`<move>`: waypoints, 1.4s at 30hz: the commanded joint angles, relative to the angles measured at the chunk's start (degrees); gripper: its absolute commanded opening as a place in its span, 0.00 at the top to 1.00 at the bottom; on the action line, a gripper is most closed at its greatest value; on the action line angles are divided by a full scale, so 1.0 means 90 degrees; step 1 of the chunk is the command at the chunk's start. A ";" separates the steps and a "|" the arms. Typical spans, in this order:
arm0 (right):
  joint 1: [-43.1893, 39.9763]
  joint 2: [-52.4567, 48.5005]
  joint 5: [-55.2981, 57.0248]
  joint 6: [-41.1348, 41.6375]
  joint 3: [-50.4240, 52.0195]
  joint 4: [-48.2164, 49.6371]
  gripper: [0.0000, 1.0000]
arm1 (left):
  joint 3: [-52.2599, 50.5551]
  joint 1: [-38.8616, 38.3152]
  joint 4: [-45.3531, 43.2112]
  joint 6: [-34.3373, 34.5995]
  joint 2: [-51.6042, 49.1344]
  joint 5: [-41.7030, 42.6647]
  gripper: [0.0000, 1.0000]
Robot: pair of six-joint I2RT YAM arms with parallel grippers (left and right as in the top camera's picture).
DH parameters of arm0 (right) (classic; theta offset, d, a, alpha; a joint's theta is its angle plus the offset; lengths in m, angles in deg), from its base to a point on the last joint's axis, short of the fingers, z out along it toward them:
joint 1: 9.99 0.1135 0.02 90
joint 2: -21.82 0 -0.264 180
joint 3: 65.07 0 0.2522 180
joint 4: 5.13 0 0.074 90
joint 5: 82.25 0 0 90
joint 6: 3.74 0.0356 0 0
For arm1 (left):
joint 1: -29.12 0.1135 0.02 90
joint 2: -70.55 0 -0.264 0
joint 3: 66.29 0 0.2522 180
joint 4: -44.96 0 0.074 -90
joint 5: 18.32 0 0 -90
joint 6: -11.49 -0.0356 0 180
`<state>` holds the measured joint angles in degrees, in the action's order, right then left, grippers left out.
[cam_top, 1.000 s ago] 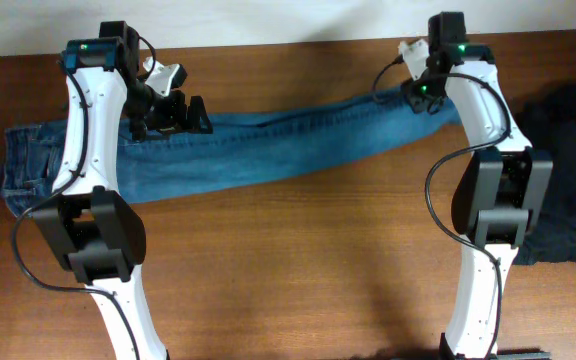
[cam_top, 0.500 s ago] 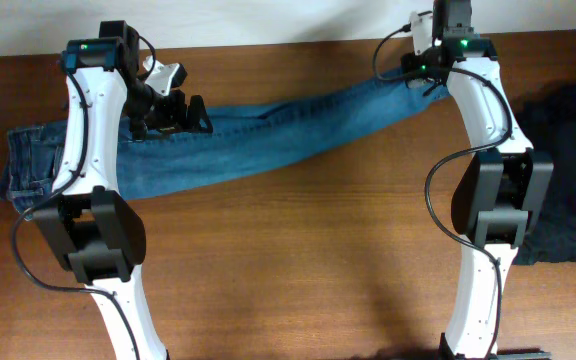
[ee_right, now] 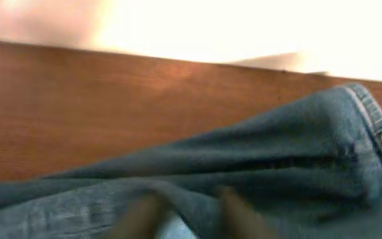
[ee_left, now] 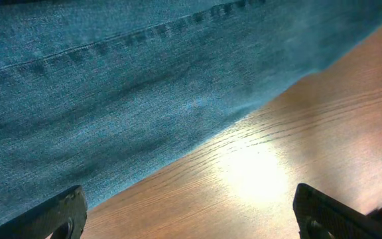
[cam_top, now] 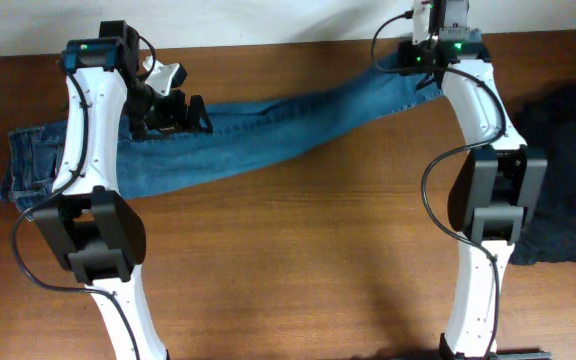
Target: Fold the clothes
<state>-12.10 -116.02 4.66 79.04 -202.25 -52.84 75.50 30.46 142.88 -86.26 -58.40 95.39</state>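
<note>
My left gripper (ee_left: 191,216): jaws wide open, empty, long blue denim jeans (cam_top: 268,125) just under and ahead | my right gripper (cam_top: 420,72): at the leg end, grip unclear (too blurry) | jeans floppy, heavyish; I'd pinch the hem.

Your table (cam_top: 298,250) is brown wood grain, and its near half is bare board. Across the far half you have the blue jeans (cam_top: 248,135) lying stretched out flat, waistband at the far left, legs running right and slanting toward the far edge. At the right edge a black garment (cam_top: 568,150) lies crumpled, apart from the jeans.
</note>
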 commanded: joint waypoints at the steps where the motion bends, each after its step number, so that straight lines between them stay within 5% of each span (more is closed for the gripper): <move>1: 0.0012 -0.0333 0.0238 0.0080 0.0049 0.0002 0.08 | -0.0056 -0.0027 -0.0015 -0.0102 -0.0078 -0.0015 0.01; 2: 0.0012 -0.0347 0.0253 0.0080 0.0049 -0.0012 0.01 | -0.0056 -0.0027 -0.0015 -0.0102 -0.0078 -0.0015 0.01; 19: 0.0010 0.0039 0.2115 0.0692 -0.0226 -0.0253 0.01 | -0.0056 -0.0027 -0.0022 -0.0104 -0.0078 -0.0015 0.02; 28: -0.0177 0.0277 0.2089 0.1520 -0.1243 -0.1532 0.01 | -0.0158 -0.0294 -0.0051 -0.0104 -0.0078 0.0129 0.21; 36: -0.0753 0.0277 -0.0889 0.1756 -0.1906 -0.4294 0.01 | -0.0821 -0.1146 -0.1637 -0.0840 -0.0078 -0.0891 0.21; 42: -0.1030 0.0277 -0.1989 0.1741 -0.1902 -0.5416 0.01 | -0.0823 -0.1778 -0.2514 -0.2421 -0.0078 -0.1197 0.25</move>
<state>-20.76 -115.28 -4.30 94.08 -218.21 -99.73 68.31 17.28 122.84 -97.47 -58.72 88.06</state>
